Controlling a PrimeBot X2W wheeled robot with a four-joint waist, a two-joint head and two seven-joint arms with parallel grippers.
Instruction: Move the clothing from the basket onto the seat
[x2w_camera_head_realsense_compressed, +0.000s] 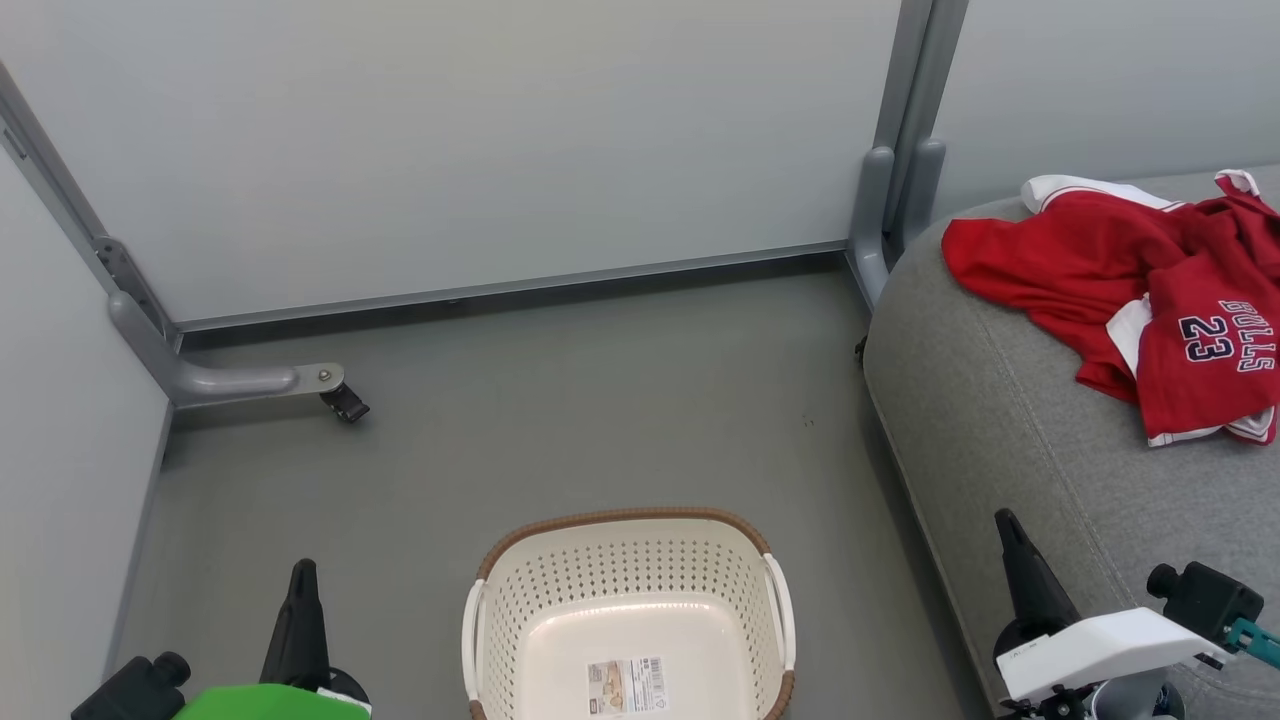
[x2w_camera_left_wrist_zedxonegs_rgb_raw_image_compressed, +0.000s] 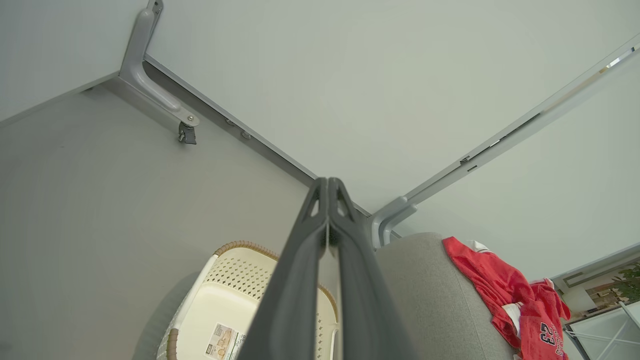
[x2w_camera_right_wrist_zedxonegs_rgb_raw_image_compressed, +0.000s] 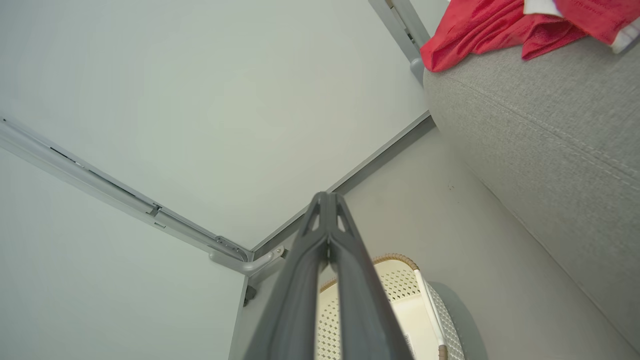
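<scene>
Floor (x2w_camera_head_realsense_compressed: 600, 400) w/ basket (x2w_camera_head_realsense_compressed: 620, 520); clothing (x2w_camera_head_realsense_compressed: 1080, 260) on seat (x2w_camera_head_realsense_compressed: 1000, 430); L hand (x2w_camera_head_realsense_compressed: 303, 572), R hand (x2w_camera_head_realsense_compressed: 1004, 522) shut.

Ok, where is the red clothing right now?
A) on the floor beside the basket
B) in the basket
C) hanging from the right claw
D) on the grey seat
D: the clothing lies crumpled on the seat, while the basket on the floor holds nothing but a label on its bottom.

Long dark pointy left gripper (x2w_camera_head_realsense_compressed: 303, 572), green cover (x2w_camera_head_realsense_compressed: 265, 702) just behind it, dark pointy right gripper (x2w_camera_head_realsense_compressed: 1006, 522), white shell (x2w_camera_head_realsense_compressed: 1100, 650) and black knob (x2w_camera_head_realsense_compressed: 1205, 598) behind it
</scene>
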